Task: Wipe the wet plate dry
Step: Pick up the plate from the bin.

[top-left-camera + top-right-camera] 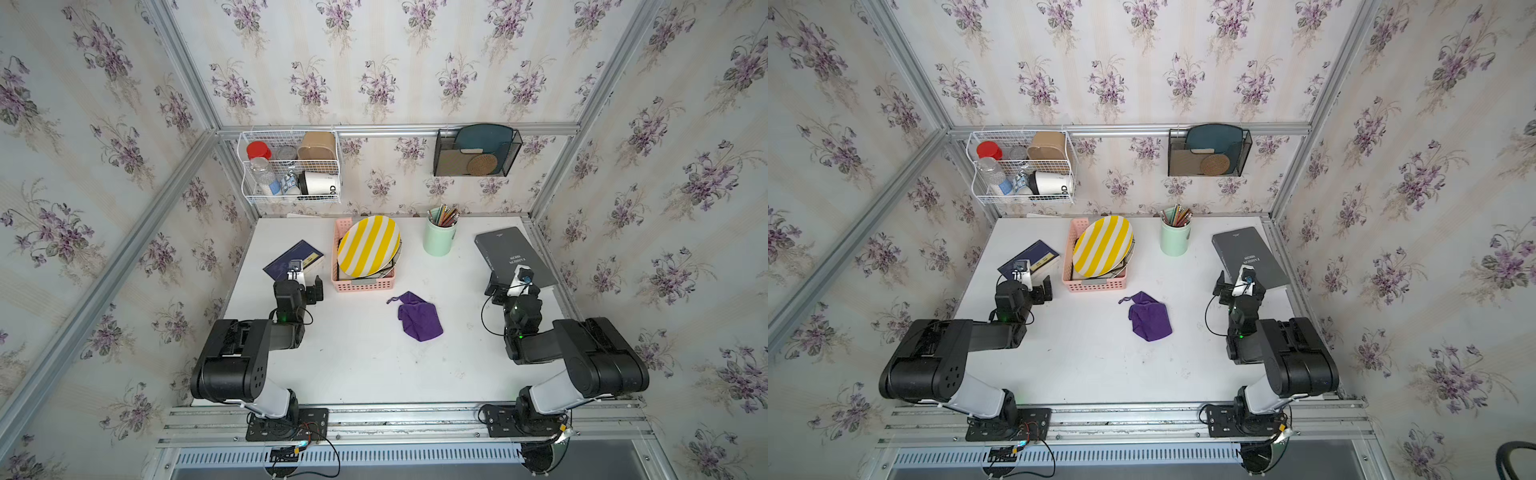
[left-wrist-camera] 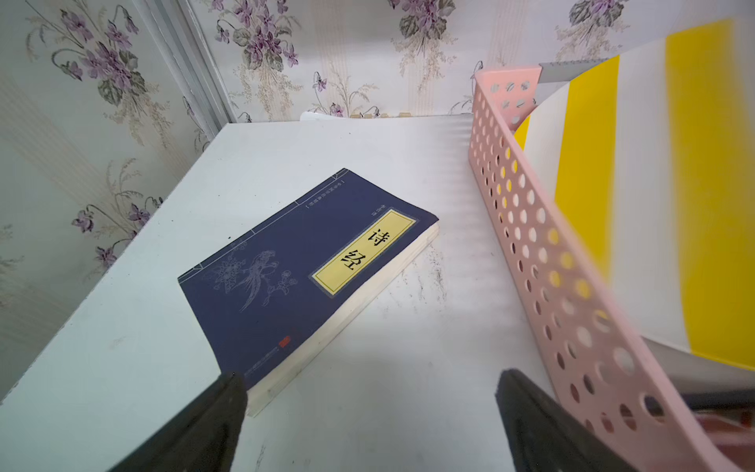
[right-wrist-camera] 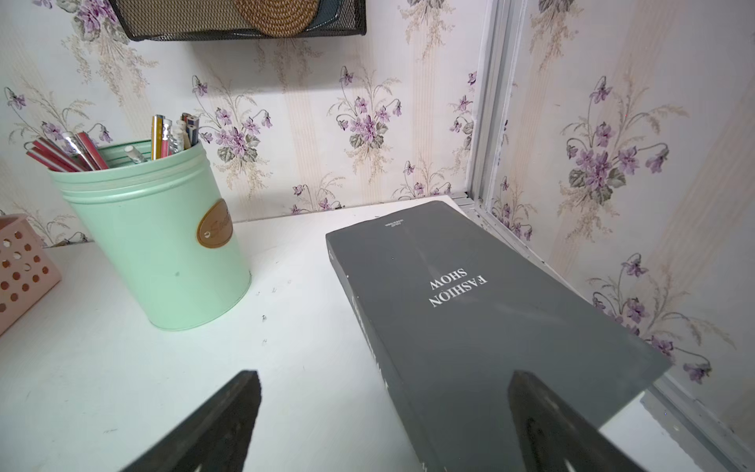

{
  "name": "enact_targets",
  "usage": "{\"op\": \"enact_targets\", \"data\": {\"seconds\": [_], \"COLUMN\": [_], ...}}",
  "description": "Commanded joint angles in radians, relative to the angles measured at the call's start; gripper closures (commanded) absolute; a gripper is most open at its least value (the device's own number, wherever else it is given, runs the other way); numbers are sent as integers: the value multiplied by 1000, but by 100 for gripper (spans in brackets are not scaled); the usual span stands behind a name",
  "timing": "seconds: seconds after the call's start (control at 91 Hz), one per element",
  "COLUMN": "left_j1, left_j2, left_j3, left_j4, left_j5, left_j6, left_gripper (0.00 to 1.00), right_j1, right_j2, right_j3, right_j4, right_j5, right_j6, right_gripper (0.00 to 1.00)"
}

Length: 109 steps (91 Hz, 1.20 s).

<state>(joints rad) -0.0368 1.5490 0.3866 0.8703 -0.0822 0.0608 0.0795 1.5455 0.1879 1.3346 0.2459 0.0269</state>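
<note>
Striped plate (image 1: 368, 245) (yellow and white bands) sits tilted in the pink basket (image 1: 363, 285) at the back middle of the desk (image 1: 353, 365), face up toward the camera. Rims of other dishes show under its lower edge. Can't tell from these frames if it is wet. Nothing is touching it.

Purple cloth (image 1: 419, 318) lies crumpled on the desk in front of the basket, on the robot's side of it, between the two arms and apart from both. Not held.

Left gripper (image 2: 371, 379): jaws spread wide, nothing between them but bare desk. It sits low between the blue book (image 2: 302, 278) and the basket's perforated side wall. In the left wrist view one finger (image 2: 220, 408) is at the book's near corner (contact unclear) and the other is just beside the basket.

Right gripper (image 3: 384, 376): jaws also spread wide, gripping nothing. It is at the near end of the grey book (image 3: 470, 310), titled FASHION SHOW, which lies flat along the right edge of the desk. One finger (image 3: 543, 417) is over the cover and the other over bare desk.

Green pencil cup (image 1: 439, 241) stands upright between the basket and the grey book, full of pencils. On the back wall hang a white wire rack (image 1: 291, 195) with jars and a cup, and a black mesh holder (image 1: 478, 170) with a round woven mat.
</note>
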Motion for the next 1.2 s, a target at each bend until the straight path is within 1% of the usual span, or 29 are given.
{"op": "enact_targets", "data": {"seconds": [0.0, 0.099, 0.286, 0.363, 0.396, 0.44, 0.483, 0.505, 0.549, 0.593, 0.648, 0.67, 0.714, 0.747, 0.769, 0.813, 0.868, 0.934, 0.978, 1.066, 1.121, 1.187], "left_j1": [2, 2, 2, 1, 1, 1, 1, 1, 2, 3, 2, 1, -6, -26, -36, -46, -56, -94, -122, -166, -177, -181], "left_j2": [-3, -3, -2, -2, -2, -3, -3, -3, -3, -4, -14, -37, -134, -228, -283, -372, -443, -458, -440, -375, -327, -280], "left_j3": [3, 3, 5, 5, 5, 5, 5, 5, 4, 3, 4, 9, 37, 70, 101, 170, 279, 408, 483, 593, 638, 677], "left_j4": [31, 32, 29, 29, 29, 29, 29, 29, 31, 31, 30, 14, -103, -244, -336, -538, -765, -970, -1058, -1174, -1218, -1253], "left_j5": [-1, 0, 1, 1, 1, 1, 1, 1, 1, 2, 7, 27, 69, 59, 34, -12, 10, 34, 84, 165, 215, 237], "left_j6": [1, 1, 1, 0, -1, -1, -1, -1, 0, -1, 2, 8, 33, 41, 17, -79, -190, -285, -310, -317, -316, -320], "left_gripper": [1, 1, 1, 1, 1, 1, 1, 1, 1, 1, 1, 1, 1, 1, 1, 1, 1, 1, 1, 1, 1, 1], "right_j1": [2, 2, -2, -4, -5, -1, 12, 16, 18, 19, 19, 19, 29, 44, 59, 105, 174, 252, 306, 373, 398, 400], "right_j2": [-1, -1, -5, -43, -68, -132, -230, -278, -412, -542, -655, -685, -722, -732, -733, -722, -692, -634, -568, -398, -285, -162], "right_j3": [-25, 13, 15, 8, -12, -22, -2, 17, 61, 133, 227, 271, 333, 370, 398, 451, 502, 548, 586, 711, 805, 889], "right_j4": [78, 11, 1, -10, -31, -8, -163, -245, -442, -660, -935, -1018, -1138, -1201, -1235, -1300, -1361, -1380, -1380, -1363, -1366, -1336], "right_j5": [24, 11, 26, 47, 27, 16, 34, 40, 43, 9, -80, -120, -202, -278, -309, -351, -366, -406, -428, -497, -501, -506], "right_j6": [15, 9, 26, 40, 30, 12, 19, 54, 161, 281, 403, 443, 515, 548, 560, 576, 595, 613, 636, 649, 641, 656], "right_gripper": [0, 0, 0, 0, 0, 4, 4, 5, 9, 14, 19, 20, 23, 25, 27, 29, 31, 35, 35, 35, 35, 35]}}
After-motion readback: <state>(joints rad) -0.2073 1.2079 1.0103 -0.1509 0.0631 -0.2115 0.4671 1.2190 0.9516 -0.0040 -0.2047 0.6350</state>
